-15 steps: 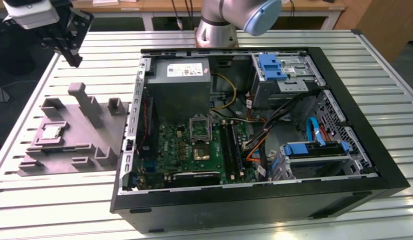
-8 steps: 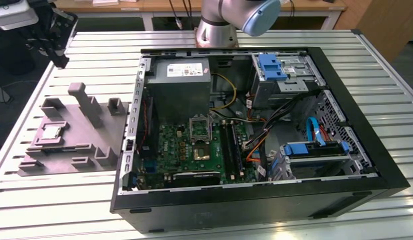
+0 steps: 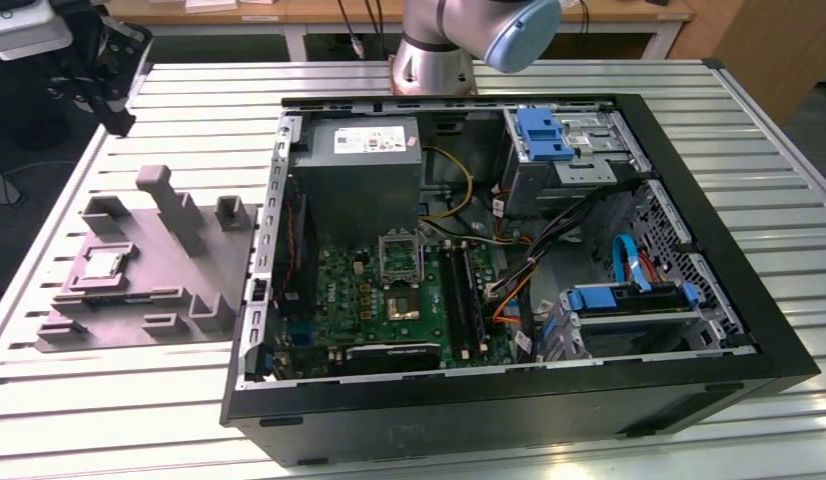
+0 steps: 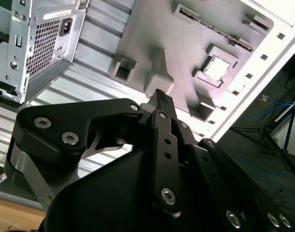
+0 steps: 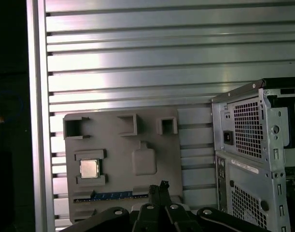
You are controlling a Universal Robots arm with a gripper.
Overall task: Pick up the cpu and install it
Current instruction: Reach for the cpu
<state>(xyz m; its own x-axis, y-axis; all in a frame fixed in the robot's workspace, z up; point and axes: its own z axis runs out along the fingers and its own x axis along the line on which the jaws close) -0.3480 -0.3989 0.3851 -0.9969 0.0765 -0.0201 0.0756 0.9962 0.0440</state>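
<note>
**Pick-up not yet begun: the claw is empty**

In our judgement the step in hand is the approach for the pick-up. Nothing is grasped yet, and the installing has not started. This step calls for a claw that is opened wider than the part and centred above it. The fingers must come down on two opposite edges, inside the narrow room that the recess leaves. The part is flat and thin, so we think a tilted grip could let it slip.

We start from the nearest thing, the claw [image 4: 159, 95]. In both wrist views its two black fingers stand together at the tips, with no gap that we can see. We therefore take it as closed. It holds nothing and touches nothing. In the exterior view it hangs in the air above the far corner of the desk [image 3: 133, 400], at the exterior view's left.

Further on, the grey holder [image 5: 119, 150] lies flat on the desk, with several upright blocks on it. The cpu [image 5: 89, 168] sits in a square recess of this holder, silver top upward, well apart from the claw.

Farthest is the open computer case [image 3: 520, 420], just beside the holder at the exterior view's right. The green board [image 3: 373, 300] lies inside it.
</note>
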